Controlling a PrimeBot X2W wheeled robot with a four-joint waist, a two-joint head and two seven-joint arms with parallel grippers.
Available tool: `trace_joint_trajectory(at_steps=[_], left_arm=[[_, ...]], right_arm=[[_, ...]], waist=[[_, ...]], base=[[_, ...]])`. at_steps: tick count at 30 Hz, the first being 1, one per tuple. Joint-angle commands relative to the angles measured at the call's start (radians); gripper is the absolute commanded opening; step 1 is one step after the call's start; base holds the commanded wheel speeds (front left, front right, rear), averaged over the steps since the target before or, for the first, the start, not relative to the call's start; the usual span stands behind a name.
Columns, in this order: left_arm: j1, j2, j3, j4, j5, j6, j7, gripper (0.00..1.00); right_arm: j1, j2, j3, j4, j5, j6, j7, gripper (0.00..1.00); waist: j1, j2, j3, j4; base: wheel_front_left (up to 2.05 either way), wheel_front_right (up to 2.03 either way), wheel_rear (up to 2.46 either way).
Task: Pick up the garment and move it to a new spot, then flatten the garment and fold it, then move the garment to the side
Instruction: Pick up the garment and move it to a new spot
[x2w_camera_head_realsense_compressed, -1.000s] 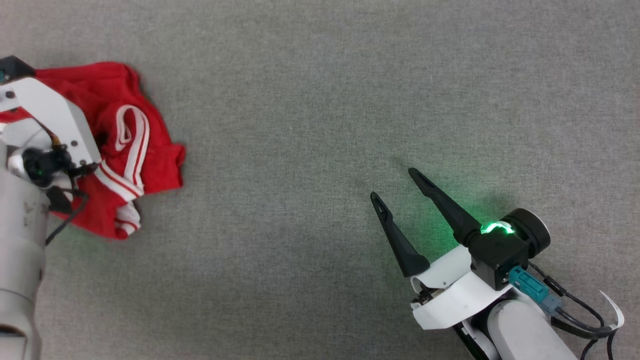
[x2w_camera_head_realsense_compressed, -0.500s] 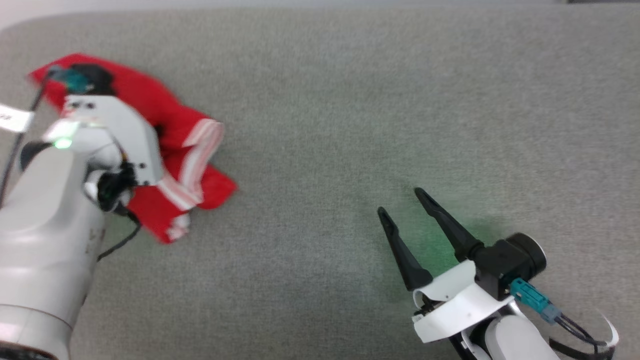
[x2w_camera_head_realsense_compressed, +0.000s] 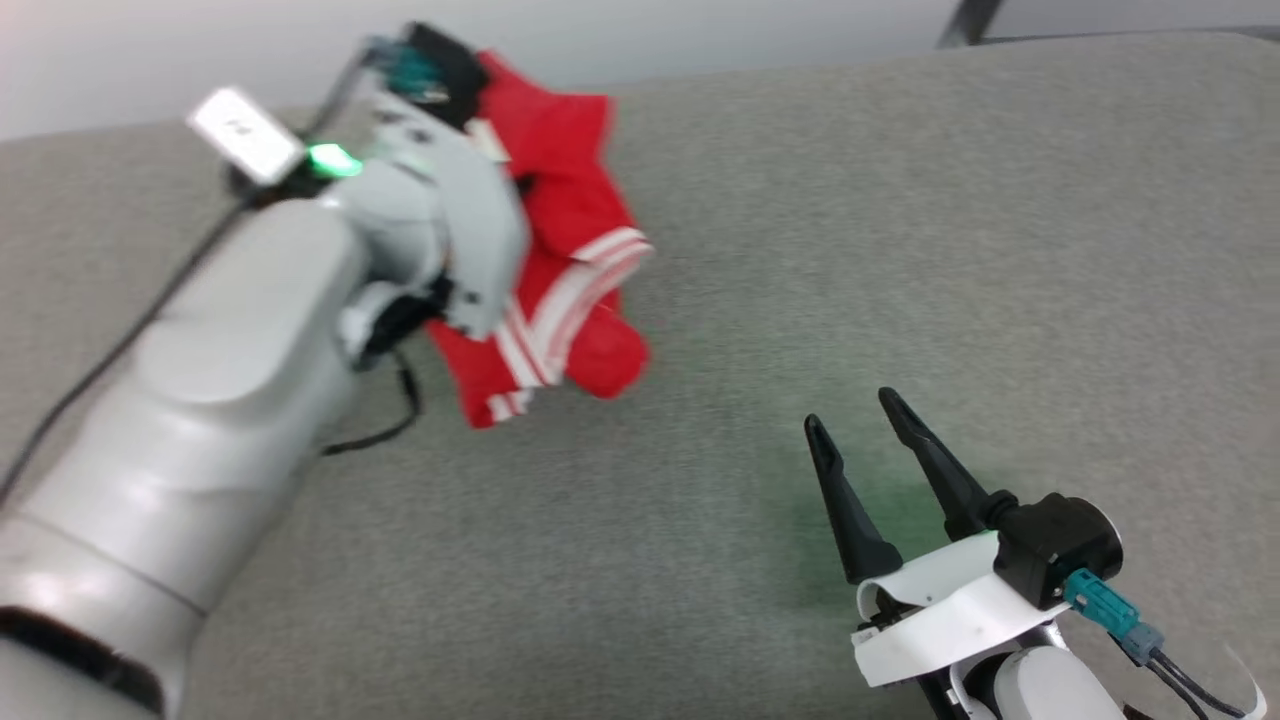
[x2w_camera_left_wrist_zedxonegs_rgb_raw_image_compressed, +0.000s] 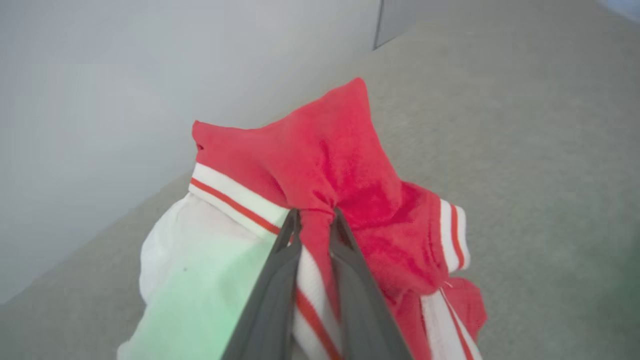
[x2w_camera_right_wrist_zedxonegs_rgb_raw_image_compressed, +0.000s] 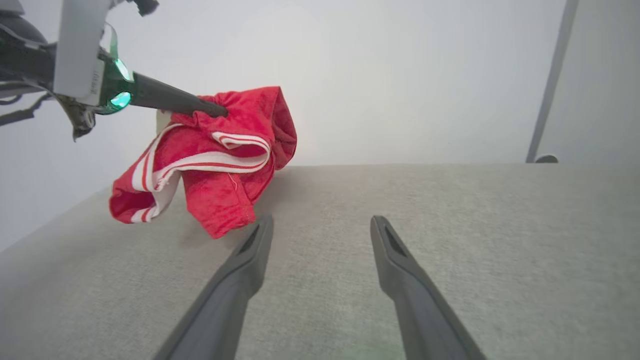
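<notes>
- Far left, head view: your left arm (x2w_camera_head_realsense_compressed: 230, 380) comes up from the lower left corner as a pale forearm, with a green light (x2w_camera_head_realsense_compressed: 335, 160) lit at the wrist and a black cable (x2w_camera_head_realsense_compressed: 385, 425) looped beneath it
- Left gripper (x2w_camera_left_wrist_zedxonegs_rgb_raw_image_compressed: 312, 216): the claw is drawn narrow, and its two dark fingers pinch a bunched fold of red cloth that fills the slim gap between them
- The garment (x2w_camera_head_realsense_compressed: 575, 220): red, with a white sleeve and white-and-red striped trim. It hangs crumpled from that grip, up and left of centre in the head view, near the far edge of the grey surface (x2w_camera_head_realsense_compressed: 900, 250)
- Right wrist view, same item: the cloth droops below the left finger, a loop of trim runs across its front, and a shadow lies on the surface beneath. You cannot tell from these views whether the lowest red corner touches the surface
- Centre: plain grey fabric lies between the two arms
- Right gripper (x2w_camera_head_realsense_compressed: 848, 408): at the lower right of the head view, the claw is spread wide with nothing between the fingers. It points up and slightly left, well apart from the garment, with a faint green glow on the surface beside it
- Far right, right wrist view: a pale wall (x2w_camera_right_wrist_zedxonegs_rgb_raw_image_compressed: 400, 75) and a dark upright post (x2w_camera_right_wrist_zedxonegs_rgb_raw_image_compressed: 550, 80) stand behind the surface
</notes>
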Motion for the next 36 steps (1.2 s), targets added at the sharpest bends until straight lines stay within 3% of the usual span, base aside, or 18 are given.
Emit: trace_joint_trajectory(at_steps=[1, 11, 18, 27, 28, 30, 31, 36], left_arm=[[-0.023, -0.024, -0.039, -0.013, -0.008, 0.001, 0.003, 0.0], [-0.106, -0.15, -0.236, 0.061, -0.071, 0.002, -0.036, 0.0], [-0.079, -0.135, -0.37, 0.167, -0.137, 0.002, 0.028, 0.0], [-0.056, -0.109, -0.413, 0.213, -0.208, 0.003, 0.04, 0.0], [-0.059, -0.111, -0.413, 0.214, -0.219, 0.003, 0.028, 0.1], [-0.06, -0.118, -0.412, 0.21, -0.241, 0.002, 0.003, 0.85], [-0.06, -0.122, -0.411, 0.207, -0.251, 0.002, -0.012, 1.0], [-0.051, -0.118, -0.407, 0.181, -0.3, 0.002, -0.078, 1.0]], right_arm=[[0.006, 0.004, -0.008, -0.001, 0.006, -0.001, -0.007, 1.0], [-0.034, 0.008, -0.014, -0.038, 0.082, -0.001, -0.01, 1.0], [-0.045, 0.008, -0.003, -0.064, 0.126, -0.001, -0.01, 1.0], [-0.036, 0.008, -0.018, -0.068, 0.142, -0.001, -0.01, 1.0], [-0.035, 0.008, -0.018, -0.066, 0.138, -0.001, -0.01, 1.0], [-0.031, 0.008, -0.019, -0.06, 0.127, -0.001, -0.01, 1.0], [-0.028, 0.008, -0.018, -0.057, 0.121, -0.001, -0.01, 1.0], [-0.011, 0.007, -0.02, -0.037, 0.087, -0.001, -0.01, 1.0]], waist=[[0.0, -0.0001, 0.012, -0.064], [0.0, -0.0001, 0.093, -0.201], [0.0, -0.0001, 0.128, -0.281], [0.0, -0.0001, 0.128, -0.29], [0.0, -0.0001, 0.122, -0.285], [0.0, -0.0001, 0.104, -0.271], [0.0, -0.0001, 0.095, -0.264], [0.0, -0.0001, 0.035, -0.218]], base=[[0.0, 0.0, 0.0], [0.0, 0.0, 0.0], [0.0, 0.0, 0.0], [0.0, 0.0, 0.0], [0.0, 0.0, 0.0], [0.0, 0.0, 0.0], [0.0, 0.0, 0.0], [0.0, 0.0, 0.0]])
